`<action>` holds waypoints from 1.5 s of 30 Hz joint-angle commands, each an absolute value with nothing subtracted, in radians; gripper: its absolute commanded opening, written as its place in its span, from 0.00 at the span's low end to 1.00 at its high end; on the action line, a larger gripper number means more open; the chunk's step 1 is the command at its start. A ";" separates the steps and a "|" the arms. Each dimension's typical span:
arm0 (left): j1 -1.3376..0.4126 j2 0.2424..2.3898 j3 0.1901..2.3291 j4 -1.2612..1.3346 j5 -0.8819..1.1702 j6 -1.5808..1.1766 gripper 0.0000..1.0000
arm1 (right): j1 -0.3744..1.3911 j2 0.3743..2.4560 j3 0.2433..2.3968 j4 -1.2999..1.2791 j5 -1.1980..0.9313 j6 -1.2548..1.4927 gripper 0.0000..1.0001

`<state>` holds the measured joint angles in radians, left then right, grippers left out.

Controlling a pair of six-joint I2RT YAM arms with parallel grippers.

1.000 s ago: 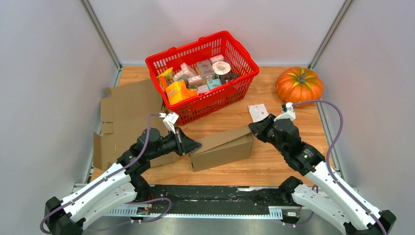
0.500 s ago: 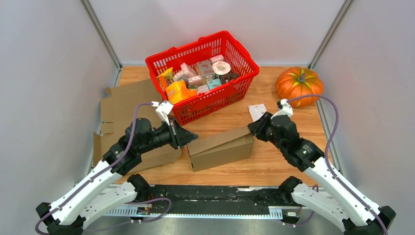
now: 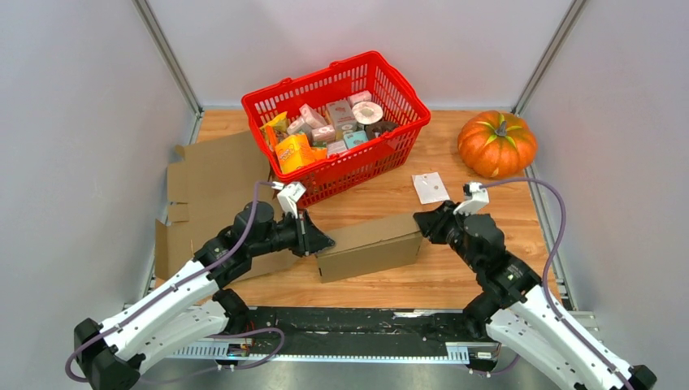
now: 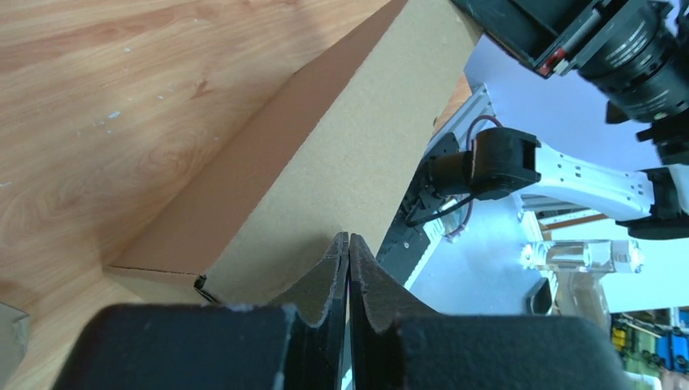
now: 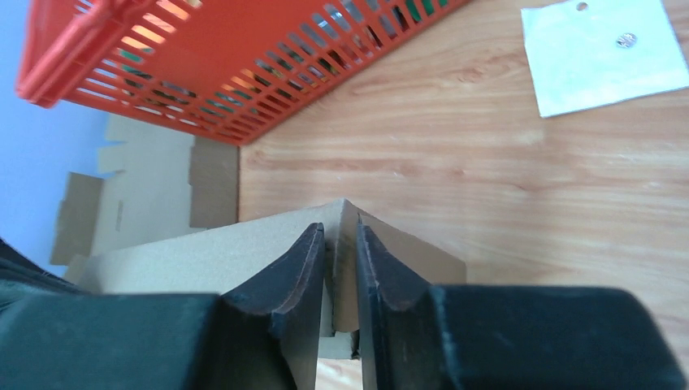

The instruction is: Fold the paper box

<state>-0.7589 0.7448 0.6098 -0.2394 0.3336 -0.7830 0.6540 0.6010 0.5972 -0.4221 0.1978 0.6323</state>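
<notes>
Since prev. frames: L arm is back at the box end, R arm sits lower, and the box's top panel lies flatter.

1. Flat cardboard sheets (image 3: 210, 180) lie at the bench's (image 3: 455, 272) left edge, partly under the L arm.
2. Left pincer (image 3: 328, 242) (image 4: 348, 240): closed, tips against the box's left end, nothing visible between them.
3. Paper box (image 3: 370, 244) (image 4: 341, 162) (image 5: 244, 244): centre of bench, lying on its side between both arms.
4. Right pincer (image 3: 420, 220) (image 5: 341, 236): nearly closed, pinching a cardboard edge at the box's right end.

Handling (est.): light, thin card. It creases easily and slides on wood. Hold by flap edges and brace the opposite end.

Obstacles: red basket (image 3: 357, 166) is near, behind the box. White packet (image 3: 429, 187) lies just beyond the R pincer. Pumpkin (image 3: 497, 142) is well apart, far right.
</notes>
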 commanded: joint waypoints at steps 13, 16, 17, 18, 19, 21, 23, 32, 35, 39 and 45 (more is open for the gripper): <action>-0.768 1.060 0.914 -0.276 0.448 -0.663 0.09 | 0.663 0.639 0.701 -0.583 0.201 0.575 0.31; -0.790 1.059 0.858 -0.227 0.440 -0.689 0.09 | 0.664 0.608 0.632 -0.580 0.207 0.592 0.29; -0.792 1.052 0.841 -0.222 0.431 -0.698 0.09 | 0.664 0.589 0.603 -0.562 0.199 0.604 0.28; -0.792 1.045 0.824 -0.221 0.428 -0.701 0.09 | 0.664 0.569 0.551 -0.548 0.193 0.627 0.25; -0.792 1.029 0.787 -0.212 0.425 -0.707 0.09 | 0.664 0.530 0.517 -0.535 0.187 0.644 0.24; -0.792 1.014 0.741 -0.189 0.417 -0.732 0.09 | 0.664 0.499 0.454 -0.511 0.181 0.704 0.17; -0.795 0.989 0.666 -0.164 0.396 -0.744 0.09 | 0.664 0.463 0.353 -0.471 0.149 0.744 0.12; -0.792 0.885 0.591 -0.279 0.299 -0.710 0.08 | 0.664 0.314 0.234 -0.505 0.173 0.851 0.00; -0.792 0.870 0.560 -0.239 0.296 -0.738 0.09 | 0.664 0.311 0.100 -0.412 0.094 0.963 0.00; -0.792 0.882 0.558 -0.235 0.310 -0.742 0.09 | 0.664 0.243 0.099 -0.488 0.141 0.953 0.00; -0.792 0.874 0.745 -0.365 0.308 -0.667 0.21 | 0.663 0.201 0.303 -0.587 0.215 0.852 0.40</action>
